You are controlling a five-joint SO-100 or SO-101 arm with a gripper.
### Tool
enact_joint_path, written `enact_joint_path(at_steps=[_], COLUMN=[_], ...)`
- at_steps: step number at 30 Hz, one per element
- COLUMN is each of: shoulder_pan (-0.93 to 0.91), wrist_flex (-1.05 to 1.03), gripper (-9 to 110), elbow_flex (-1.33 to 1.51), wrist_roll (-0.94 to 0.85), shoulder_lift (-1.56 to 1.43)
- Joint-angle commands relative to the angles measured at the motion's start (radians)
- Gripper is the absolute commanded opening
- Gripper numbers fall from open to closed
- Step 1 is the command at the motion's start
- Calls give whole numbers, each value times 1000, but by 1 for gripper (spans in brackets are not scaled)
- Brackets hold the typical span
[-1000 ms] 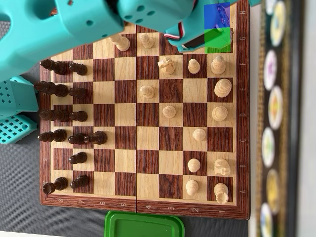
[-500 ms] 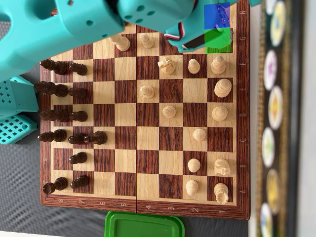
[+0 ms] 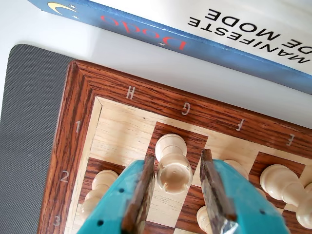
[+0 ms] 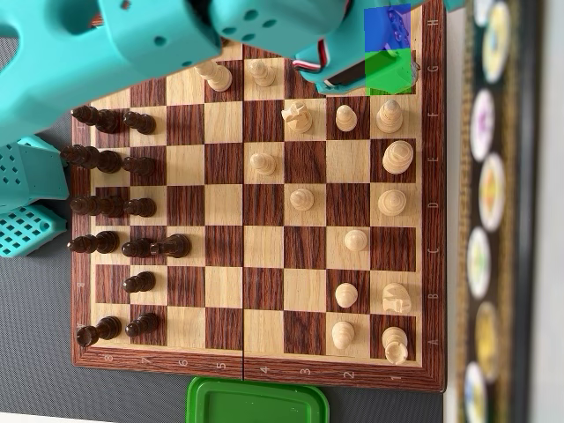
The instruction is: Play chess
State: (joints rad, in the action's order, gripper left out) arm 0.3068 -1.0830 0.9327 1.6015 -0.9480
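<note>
In the wrist view my gripper (image 3: 177,156) is open, and its two teal jaws with dark pads stand either side of a white chess piece (image 3: 173,170). A small gap shows on each side. The piece stands upright on the dark square under the letter G, in row 1 of the wooden chessboard (image 3: 122,92). The corner square under H is bare. In the overhead view the teal arm (image 4: 159,35) covers the board's (image 4: 264,370) top edge. White pieces (image 4: 392,203) stand on the right, dark pieces (image 4: 110,159) on the left.
A white pawn (image 3: 100,187) stands left of the jaws, a taller white piece (image 3: 280,183) to the right, and another pawn (image 3: 204,217) under the right jaw. A blue book (image 3: 146,27) lies beyond the board. A grey mat (image 3: 29,122) lies underneath. A green lid (image 4: 256,401) sits below the board.
</note>
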Motion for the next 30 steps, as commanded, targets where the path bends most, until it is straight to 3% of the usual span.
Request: enact_joint_path(at_steps=[1, 30], shoulder_pan=[-8, -5], wrist_flex=[3, -5], gripper=[15, 15], elbow_flex=[-8, 15], wrist_roll=[-5, -5], shoulder_lift=[-31, -170])
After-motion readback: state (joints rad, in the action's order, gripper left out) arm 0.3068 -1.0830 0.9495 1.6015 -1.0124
